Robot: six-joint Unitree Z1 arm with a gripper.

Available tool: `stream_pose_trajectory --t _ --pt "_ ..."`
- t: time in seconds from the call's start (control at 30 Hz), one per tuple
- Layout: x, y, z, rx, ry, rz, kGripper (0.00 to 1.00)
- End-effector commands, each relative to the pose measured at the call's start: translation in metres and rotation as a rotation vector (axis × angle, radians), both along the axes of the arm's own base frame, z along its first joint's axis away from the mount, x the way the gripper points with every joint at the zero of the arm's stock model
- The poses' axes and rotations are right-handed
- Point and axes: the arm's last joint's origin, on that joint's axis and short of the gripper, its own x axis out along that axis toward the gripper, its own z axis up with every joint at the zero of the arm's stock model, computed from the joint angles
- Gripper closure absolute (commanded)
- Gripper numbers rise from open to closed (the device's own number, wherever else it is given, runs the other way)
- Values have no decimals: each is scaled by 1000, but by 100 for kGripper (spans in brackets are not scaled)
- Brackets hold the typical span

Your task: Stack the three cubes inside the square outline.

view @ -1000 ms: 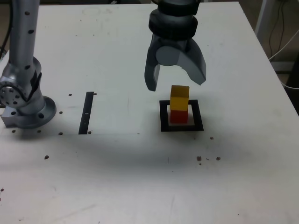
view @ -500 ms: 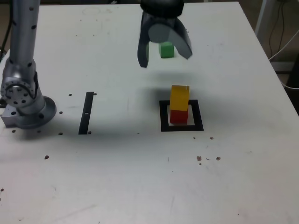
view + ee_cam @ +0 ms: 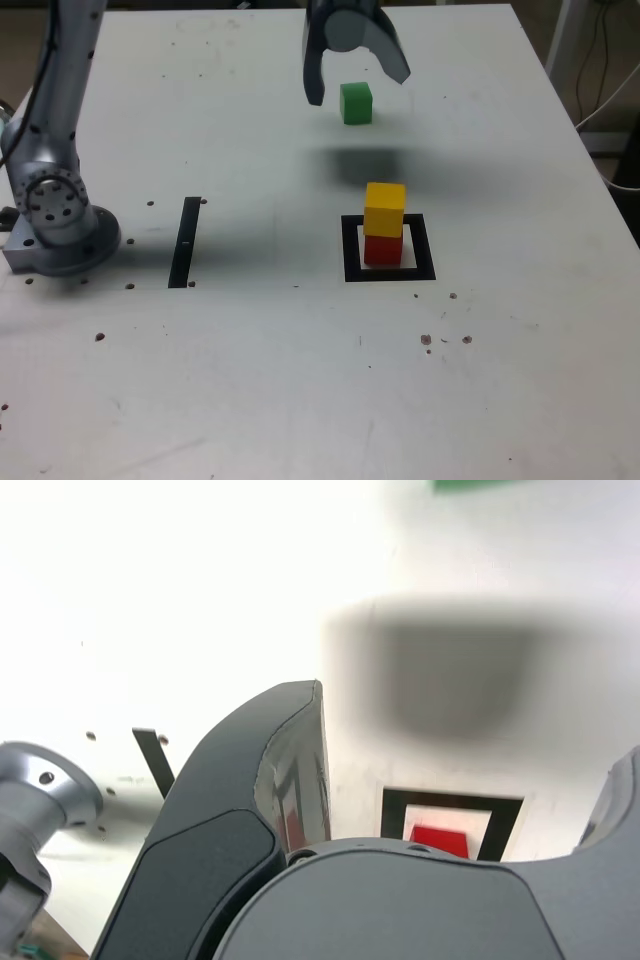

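The yellow cube (image 3: 385,207) sits on the red cube (image 3: 383,250) inside the square outline (image 3: 350,250), right of centre in the exterior view. The green cube (image 3: 356,103) lies alone farther back on the table. My gripper (image 3: 355,78) hangs open in the air at the green cube's place in that view, holding nothing. In the wrist view a dark finger (image 3: 240,780) fills the foreground. Past it show the square outline (image 3: 395,815), a bit of the red cube (image 3: 440,838) and a sliver of the green cube (image 3: 480,484) at the picture's edge.
A narrow black strip (image 3: 185,242) lies flat towards the exterior view's left. Beside it the arm's grey base (image 3: 55,215) stands at the left edge. Small dark specks dot the white table (image 3: 300,380). The table's right edge is near a cable.
The open gripper has moved away from above the yellow-on-red stack, back across the table to the green cube. The stack has not moved.
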Motion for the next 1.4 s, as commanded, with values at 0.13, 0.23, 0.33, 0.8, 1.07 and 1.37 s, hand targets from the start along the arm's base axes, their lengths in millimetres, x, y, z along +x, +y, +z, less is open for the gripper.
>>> stream_pose_trajectory --t 0.13,0.23,0.33,0.8,1.07,1.37 --pt "8 29 -5 -4 9 -32 1" --pt "7 43 -5 -5 12 -43 1" --pt "5 57 -5 -6 15 -56 1" --pt "11 94 -22 -22 30 -76 1" --pt "19 103 -50 -47 63 -71 1" --pt "26 107 -74 -73 90 -60 6"
